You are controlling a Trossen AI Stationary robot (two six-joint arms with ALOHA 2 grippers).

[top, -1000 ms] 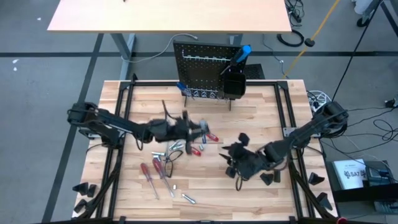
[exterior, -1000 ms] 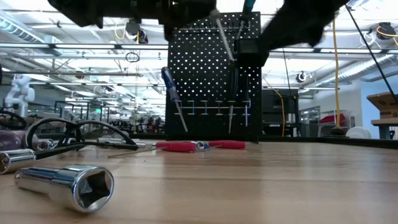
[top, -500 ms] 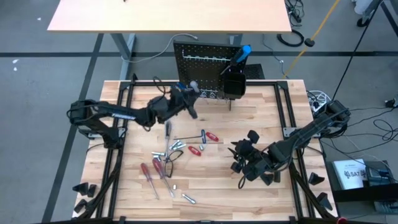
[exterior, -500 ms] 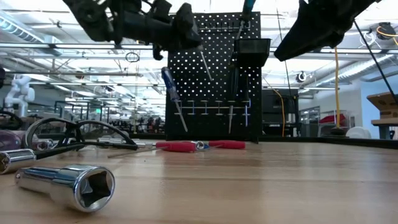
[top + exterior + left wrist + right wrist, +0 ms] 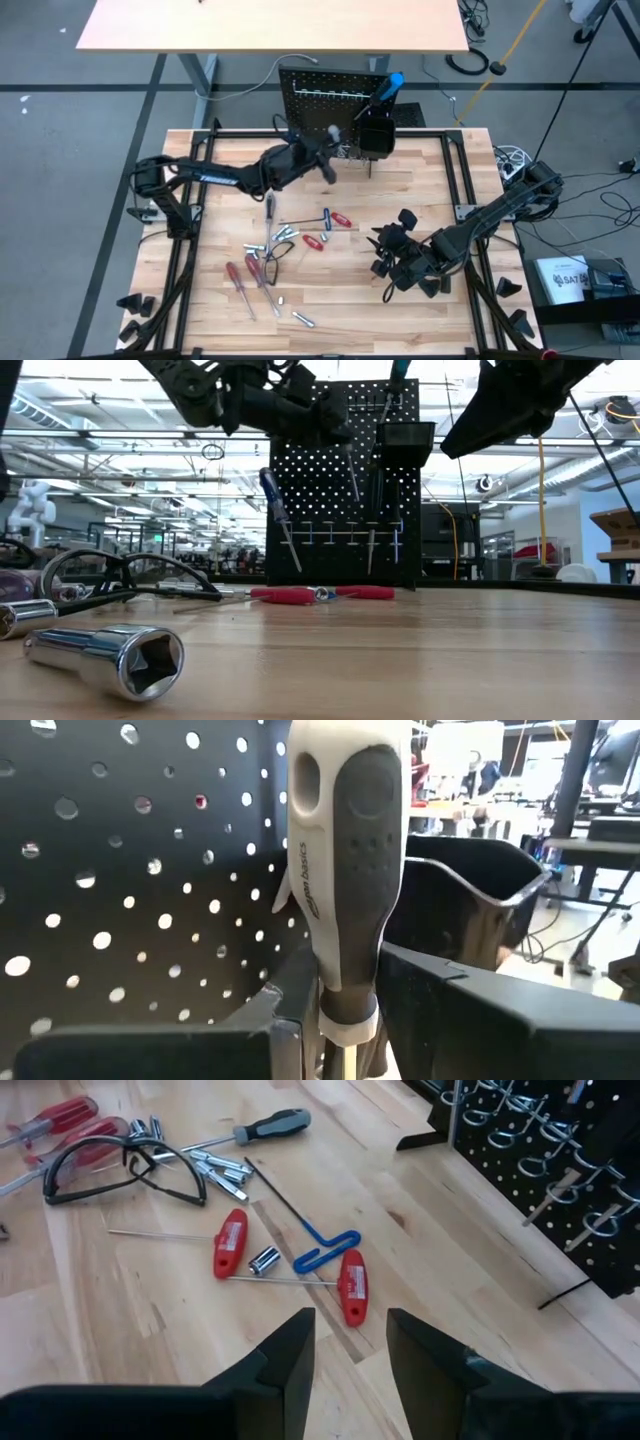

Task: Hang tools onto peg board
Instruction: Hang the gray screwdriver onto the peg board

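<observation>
**One screwdriver carried up to the board's hooks**

One tool is in hand: the left gripper (image 5: 335, 1020) pinches a grey-and-white-handled screwdriver (image 5: 345, 870) just below its handle, handle end outward. That hold leaves the shaft pointing down, as the low view shows, so it can drop through a hook ring. The high view puts this gripper (image 5: 322, 150) right in front of the peg board (image 5: 318, 100), near the black box bin (image 5: 375, 135). The bin rim also shows close beside the handle in the left wrist view.

A blue-handled screwdriver (image 5: 272, 495) already hangs on the panel, and another hangs from its upper rail, so part of the job looks done.

The right gripper (image 5: 350, 1350) waits above the table's right half, fingers spread and holding nothing. Its camera looks over the tools not yet hung: two red-handled T-drivers (image 5: 230, 1240), a blue hex key (image 5: 325, 1250), a small silver socket (image 5: 264, 1260), a grey-handled screwdriver (image 5: 270, 1125) and safety glasses (image 5: 120, 1175). More red-handled screwdrivers (image 5: 240, 280) lie toward the table's (image 5: 330, 330) front edge.

The next move likely calls for lining the shaft over a free silver hook (image 5: 600, 1220) before release; a slight miss could let it slip down behind the row.
</observation>
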